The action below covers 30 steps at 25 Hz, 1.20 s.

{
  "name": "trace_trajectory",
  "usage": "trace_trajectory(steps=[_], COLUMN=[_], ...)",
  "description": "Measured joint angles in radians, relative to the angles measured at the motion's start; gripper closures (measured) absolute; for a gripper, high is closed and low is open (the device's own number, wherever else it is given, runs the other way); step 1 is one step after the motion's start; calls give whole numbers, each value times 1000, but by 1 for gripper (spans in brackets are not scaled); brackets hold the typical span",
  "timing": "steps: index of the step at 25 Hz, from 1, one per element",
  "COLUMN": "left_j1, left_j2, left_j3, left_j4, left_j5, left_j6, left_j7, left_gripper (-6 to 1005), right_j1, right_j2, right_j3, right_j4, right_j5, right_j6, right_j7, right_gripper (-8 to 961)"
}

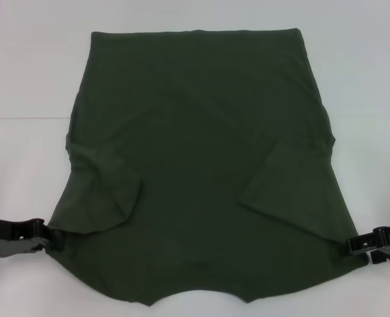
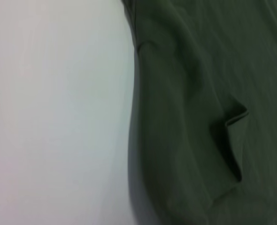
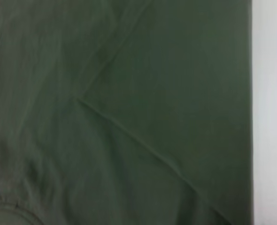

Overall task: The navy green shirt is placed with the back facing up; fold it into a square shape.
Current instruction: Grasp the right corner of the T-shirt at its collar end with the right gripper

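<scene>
A dark olive-green short-sleeved shirt, the navy green shirt (image 1: 201, 172), lies spread on a white table (image 1: 23, 79), with both sleeves folded inward over the body. Its near edge, closest to the robot, shows the curved neckline, and its straight hem lies at the far side.

The left gripper (image 1: 55, 239) sits at the shirt's near left corner. Its black fingertips meet the edge of the fabric there, and the cloth seems pinched between them, with the corner slightly puckered beside the tips. The shirt stretches away from this gripper toward the other arm and toward the far side of the table.

The right gripper (image 1: 355, 247) sits at the shirt's near right corner, fingertips touching the fabric edge. It is open, not clamped on the cloth. The shirt spans the whole gap between the two grippers.

The left wrist view shows the shirt (image 2: 199, 117) with one folded sleeve tip lying on it, next to bare table (image 2: 54, 112). The right wrist view is nearly filled by the shirt (image 3: 129, 117), crossed by a diagonal fold line, with a strip of table (image 3: 270, 112) along one side.
</scene>
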Motion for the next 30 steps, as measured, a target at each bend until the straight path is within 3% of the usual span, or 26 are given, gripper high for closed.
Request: trace_trajectory(steps=[30], left_j1=[1], left_j2=[-4], left_j3=[0], left_j4=[0], left_j5=[-10], left_j6=[3], left_j7=[8], left_gripper=[940], right_j1=[0], right_j2=[10], right_j3=[-3], right_j4=[-2], right_j5=[0], right_j6=[7], right_j7=[-22], right_gripper=[24])
